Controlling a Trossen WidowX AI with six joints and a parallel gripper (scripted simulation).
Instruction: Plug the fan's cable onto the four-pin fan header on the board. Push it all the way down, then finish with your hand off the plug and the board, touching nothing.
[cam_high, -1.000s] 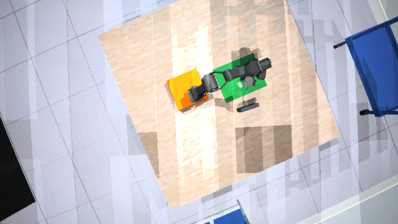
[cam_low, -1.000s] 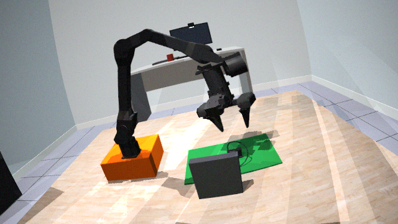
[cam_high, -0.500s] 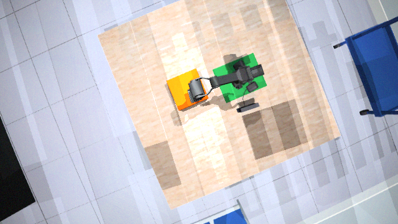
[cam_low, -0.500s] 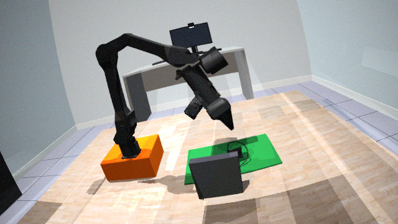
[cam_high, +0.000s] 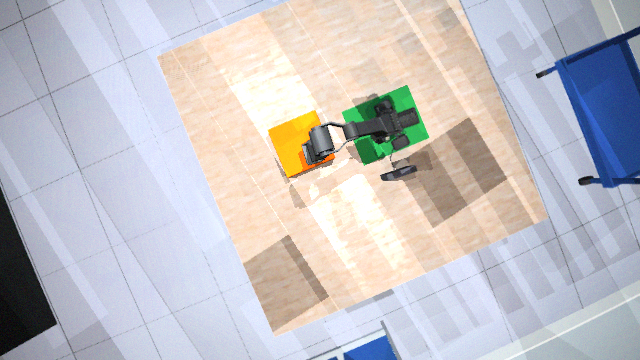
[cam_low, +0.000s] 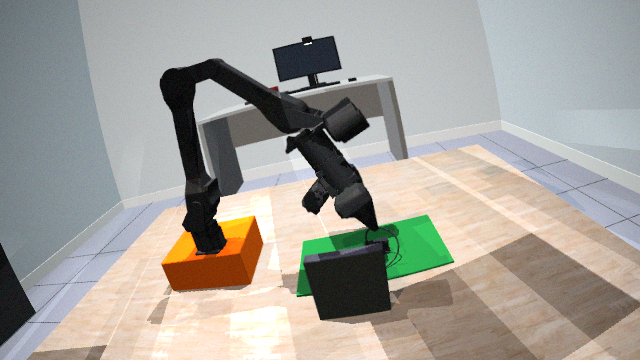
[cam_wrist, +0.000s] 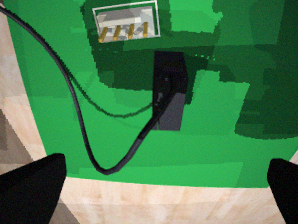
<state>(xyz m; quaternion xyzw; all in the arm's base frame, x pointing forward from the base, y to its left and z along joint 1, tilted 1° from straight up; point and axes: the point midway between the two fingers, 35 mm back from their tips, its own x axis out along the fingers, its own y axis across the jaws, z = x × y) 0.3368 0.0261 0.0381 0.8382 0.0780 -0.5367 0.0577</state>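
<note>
The green board (cam_high: 369, 153) (cam_low: 425, 240) (cam_wrist: 45, 110) lies on the table. The four-pin header (cam_wrist: 127, 22) shows at the top of the wrist view, its gold pins bare inside a white outline. The fan cable's black plug (cam_low: 384, 244) (cam_wrist: 169, 65) is beside the header, off the pins; whether it touches the board cannot be told. The thin black cable (cam_wrist: 106, 172) loops left from the plug. The dark square fan (cam_high: 398, 173) (cam_low: 347, 282) stands on edge beside the board. My gripper (cam_low: 375, 228) (cam_wrist: 170, 168) is open and empty above the board, its fingers wide on either side of the plug.
The arm's base stands on an orange block (cam_high: 292, 145) (cam_low: 250, 250) to the left of the board on the wooden table (cam_high: 240, 165) (cam_low: 500, 210). A desk with a monitor (cam_low: 307, 59) is in the background. Blue carts (cam_high: 600, 110) stand off the table.
</note>
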